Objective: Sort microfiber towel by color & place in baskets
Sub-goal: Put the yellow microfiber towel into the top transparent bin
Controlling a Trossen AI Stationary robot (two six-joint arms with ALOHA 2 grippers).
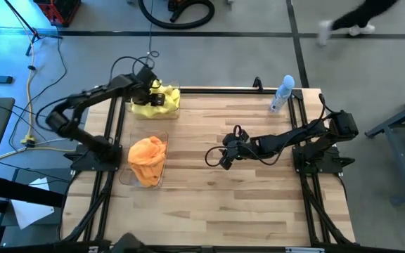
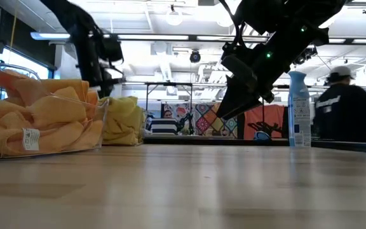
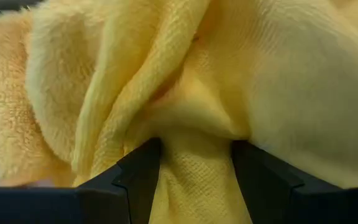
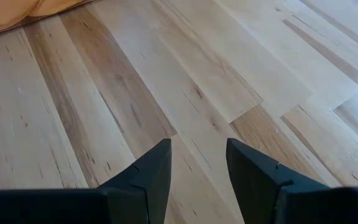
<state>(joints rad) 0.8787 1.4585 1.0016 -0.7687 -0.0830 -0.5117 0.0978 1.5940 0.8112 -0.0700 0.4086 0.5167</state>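
Observation:
Yellow microfiber towels (image 1: 162,105) lie heaped in the far clear basket (image 1: 177,112) at the table's far left. Orange ones (image 1: 148,160) fill the near basket (image 1: 162,180). In the low view the orange heap (image 2: 43,121) stands in front of the yellow heap (image 2: 122,121). My left gripper (image 1: 153,95) hangs over the yellow heap, pointing steeply down. It is open, and a yellow towel (image 3: 241,74) fills the gap between its fingers (image 3: 194,168). My right gripper (image 1: 225,161) hovers open over bare wood at mid-table, with nothing between its fingers (image 4: 197,162). My left gripper comes at the yellow towel from above. A bunched fold (image 3: 194,155) sits between its two spread fingers and touches the inner side of each. Folds of the cloth gather toward that gap. The towel rests on the yellow heap in the far basket.
A slim light-blue spray bottle (image 1: 282,93) stands at the table's far edge, right of middle, and shows upright in the low view (image 2: 298,108). A person (image 2: 348,114) is beyond the table. Bare wood (image 1: 259,204) spreads across the middle and right of the table.

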